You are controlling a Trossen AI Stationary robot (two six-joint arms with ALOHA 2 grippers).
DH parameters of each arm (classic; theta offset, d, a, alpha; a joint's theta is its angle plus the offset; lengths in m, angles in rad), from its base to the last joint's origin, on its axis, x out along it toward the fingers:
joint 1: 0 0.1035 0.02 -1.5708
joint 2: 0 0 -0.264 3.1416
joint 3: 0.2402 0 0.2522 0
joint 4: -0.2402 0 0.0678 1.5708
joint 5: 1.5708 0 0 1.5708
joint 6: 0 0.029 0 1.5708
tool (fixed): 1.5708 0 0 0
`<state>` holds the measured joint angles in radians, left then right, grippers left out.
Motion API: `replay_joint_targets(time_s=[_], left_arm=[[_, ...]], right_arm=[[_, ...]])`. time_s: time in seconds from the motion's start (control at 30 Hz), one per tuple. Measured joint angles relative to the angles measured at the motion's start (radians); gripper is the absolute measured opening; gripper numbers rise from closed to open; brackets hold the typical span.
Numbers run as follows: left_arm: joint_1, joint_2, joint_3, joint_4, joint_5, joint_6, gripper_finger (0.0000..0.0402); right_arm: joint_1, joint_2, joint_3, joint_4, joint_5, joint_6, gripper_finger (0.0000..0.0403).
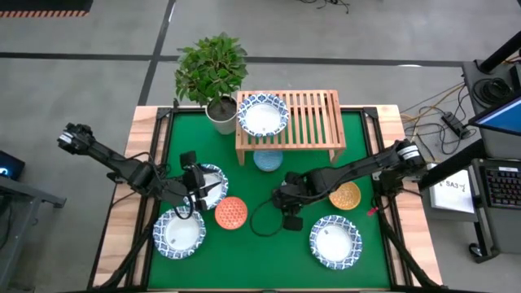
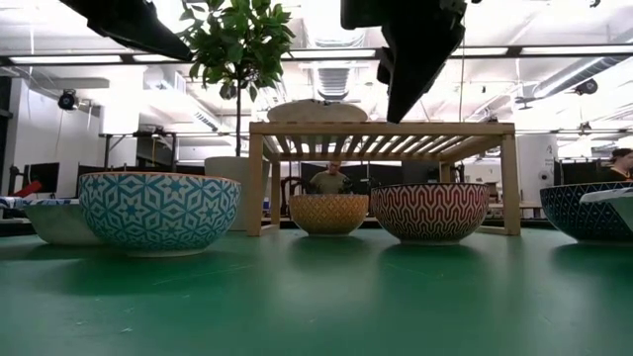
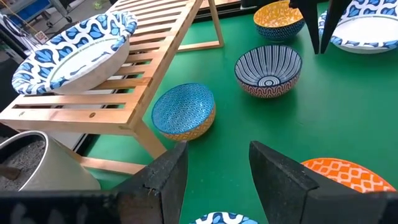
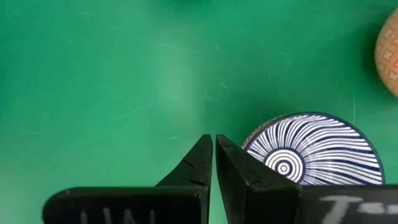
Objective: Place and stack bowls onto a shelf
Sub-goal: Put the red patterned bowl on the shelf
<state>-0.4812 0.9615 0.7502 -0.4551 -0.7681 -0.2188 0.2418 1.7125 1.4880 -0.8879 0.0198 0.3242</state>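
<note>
While the right gripper (image 4: 213, 160) hangs over the green mat near mid-table with its fingers pressed together and gripping nothing, the striped bowl (image 4: 313, 149) sits just beside its tips. The left gripper (image 3: 217, 168) hovers on the left above a white bowl (image 1: 208, 185), fingers spread apart and empty. One white bowl (image 1: 262, 116) lies on the left end of the shelf (image 1: 313, 122) at the far side; the blue bowl (image 1: 268, 159) sits at the shelf's near edge. The orange bowl (image 1: 231, 213) rests between the arms, the yellow bowl (image 1: 345, 195) to the right, and two more white bowls at near left (image 1: 180, 233) and near right (image 1: 334, 241).
</note>
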Motion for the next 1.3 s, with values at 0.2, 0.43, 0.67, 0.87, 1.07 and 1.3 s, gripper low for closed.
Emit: replay_joint_targets(time_s=[0.2,0.43,0.67,0.87,1.07,1.3], left_arm=[[0.0,0.0,0.0,-0.001,0.0,0.018,0.0155],[0.0,0.0,0.0,-0.001,0.0,0.026,0.0155],[0.0,0.0,0.0,-0.001,0.0,0.027,0.0155],[0.0,0.0,0.0,-0.001,-0.008,0.027,0.0155],[0.0,0.0,0.0,-0.001,-0.01,0.03,0.0155],[0.0,0.0,-0.001,-0.001,-0.01,0.032,0.0155]], right_arm=[[-0.013,0.009,0.001,-0.061,0.009,0.036,0.0067],[-0.013,0.01,-0.03,-0.069,0.085,0.03,0.0164],[-0.012,0.01,-0.112,0.03,0.086,0.08,0.0179],[-0.009,0.01,-0.201,0.123,0.086,0.131,0.016],[-0.01,0.01,-0.257,0.191,0.088,0.137,0.0112],[-0.011,0.01,-0.291,0.236,0.087,0.133,0.0024]])
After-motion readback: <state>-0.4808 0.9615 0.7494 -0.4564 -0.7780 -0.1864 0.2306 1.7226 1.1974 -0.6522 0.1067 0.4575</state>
